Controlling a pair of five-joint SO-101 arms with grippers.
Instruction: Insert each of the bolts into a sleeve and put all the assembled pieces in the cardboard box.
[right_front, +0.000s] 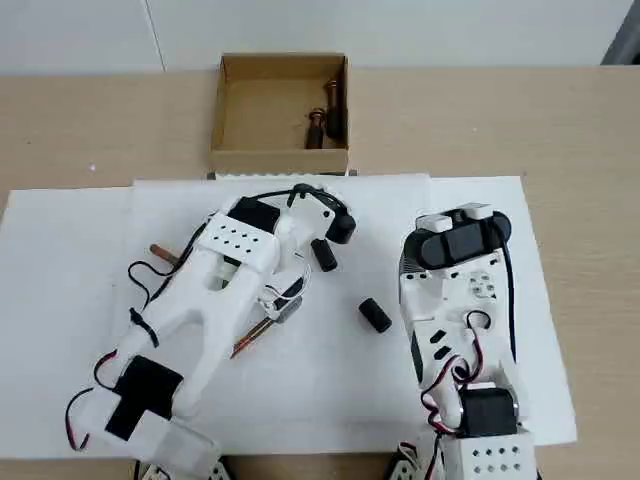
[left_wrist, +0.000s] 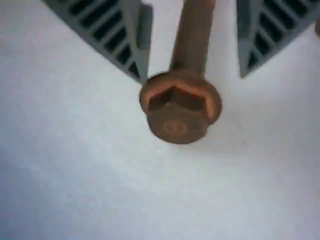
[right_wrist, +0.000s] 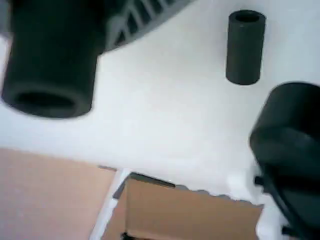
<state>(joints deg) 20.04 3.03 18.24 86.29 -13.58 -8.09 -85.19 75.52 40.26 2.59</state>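
Bolt (left_wrist: 180, 112): copper, hex head with flange, lying flat on the white paper (right_front: 60, 300). Shaft between the left jaws, head just past their tips. Seen from above, under the front end of the left arm (right_front: 200, 300).

Left jaws: apart, one tip on either side of the shaft, one of them close by the flange.

Second bolt (right_front: 163, 254): copper, on the paper, one end hidden beneath the left arm.

Held sleeve (right_wrist: 50, 65): black tube, clamped in the right jaws, open end toward the wrist camera.

Far sleeve (right_front: 323, 254): black, loose on the paper, near the left arm's wrist.

Middle sleeve (right_front: 375, 314): black, loose on the paper, between the two arms.

Right arm (right_front: 455, 300): over the paper's right part, front end toward the box.

Cardboard box (right_front: 265, 105): open-topped, on the bench (right_front: 100, 120), just beyond the paper's far edge. Assembled pieces (right_front: 325, 122) inside, on the right arm's side.
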